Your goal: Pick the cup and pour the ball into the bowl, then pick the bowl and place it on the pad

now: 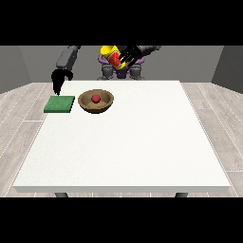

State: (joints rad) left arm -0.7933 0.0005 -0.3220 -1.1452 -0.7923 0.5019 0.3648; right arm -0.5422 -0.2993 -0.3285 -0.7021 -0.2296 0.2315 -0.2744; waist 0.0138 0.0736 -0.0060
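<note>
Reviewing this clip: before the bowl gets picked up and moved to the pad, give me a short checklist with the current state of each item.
1. Ball in the bowl: ok, it lies inside.
2. Cup away from the bowl: ok, the hand at the view's right holds it raised, tipped over.
3. Pad free on top: ok, nothing lies on it.
4. Bowl upright beside the pad: ok, apart from it.
5. Hand at the view's left placed for the bowl: not ok, it hangs above the pad's far edge.
6. That hand's fingers open: cannot tell.

Red ball [96, 98] — brown bowl [96, 101] — green pad [60, 104].
</note>
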